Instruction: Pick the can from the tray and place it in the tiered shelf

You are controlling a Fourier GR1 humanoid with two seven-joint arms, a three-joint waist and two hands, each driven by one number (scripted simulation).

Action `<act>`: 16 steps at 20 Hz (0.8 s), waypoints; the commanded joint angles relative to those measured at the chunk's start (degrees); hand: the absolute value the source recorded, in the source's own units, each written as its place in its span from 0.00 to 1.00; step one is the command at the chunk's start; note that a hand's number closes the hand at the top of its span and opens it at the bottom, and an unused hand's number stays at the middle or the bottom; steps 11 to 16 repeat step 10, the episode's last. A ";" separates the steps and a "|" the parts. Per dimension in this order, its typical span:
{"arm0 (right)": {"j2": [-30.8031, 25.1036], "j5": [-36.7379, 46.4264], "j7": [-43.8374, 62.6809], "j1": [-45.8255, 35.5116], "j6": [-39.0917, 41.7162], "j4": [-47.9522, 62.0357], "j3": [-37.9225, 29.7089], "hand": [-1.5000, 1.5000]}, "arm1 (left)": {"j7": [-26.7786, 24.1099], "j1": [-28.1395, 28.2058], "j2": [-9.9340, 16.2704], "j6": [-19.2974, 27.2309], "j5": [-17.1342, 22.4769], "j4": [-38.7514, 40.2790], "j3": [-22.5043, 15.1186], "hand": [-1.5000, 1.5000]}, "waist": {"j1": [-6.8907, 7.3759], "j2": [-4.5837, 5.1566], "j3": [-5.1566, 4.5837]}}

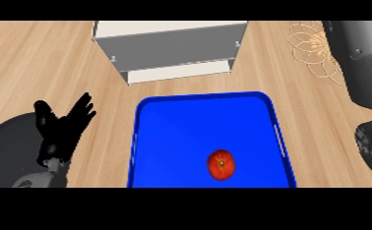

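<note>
Looking down from the head view, the light wooden counter top [44,57] fills most of the scene. Right in the lower middle sits a bright blue rectangular tray with a raised rim [143,140], and inside it, toward about 5 o'clock of the tray's floor, there's a small round red-orange can seen end-on [221,164]. It lies on the tray floor, well apart from both hands, nothing touching it.

At 12 o'clock from the tray stands a white boxy tiered shelf [170,40], with its lower ledge sticking out toward the tray. Shelf and tray are near each other but apart, with a strip of bare wood between them.

Over at 9 o'clock of the tray is the black left hand [64,128], fingers spread and pointing up, holding nothing, just parked beside the tray's left edge. Its grey forearm comes in from the lower left corner.

The right hand [363,143] only pokes in at the right edge, around 3 o'clock of the tray, and I honestly cannot tell how its fingers are set. A dark grey arm section [352,52] runs down the right side above it, next to a pale flower-pattern doily [312,52] lying on the wood at about 2 o'clock.
</note>
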 commanded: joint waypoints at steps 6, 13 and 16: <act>-11.77 -7.37 -1.02 9.16 11.60 -8.25 -5.07 0.00 | 0.09 -2.06 -0.70 0.76 -0.72 2.49 0.37 0.50 | -0.50 0.30 -0.07; -11.34 -10.57 0.67 18.78 15.37 -19.19 -4.87 0.00 | 0.51 1.91 -0.23 -0.20 -0.15 -1.10 0.44 0.50 | -1.14 -0.29 -0.04; -11.34 -10.57 0.67 18.78 15.37 -19.19 -4.87 0.00 | 0.51 1.91 -0.23 -0.20 -0.15 -1.10 0.44 0.50 | -1.14 -0.29 -0.04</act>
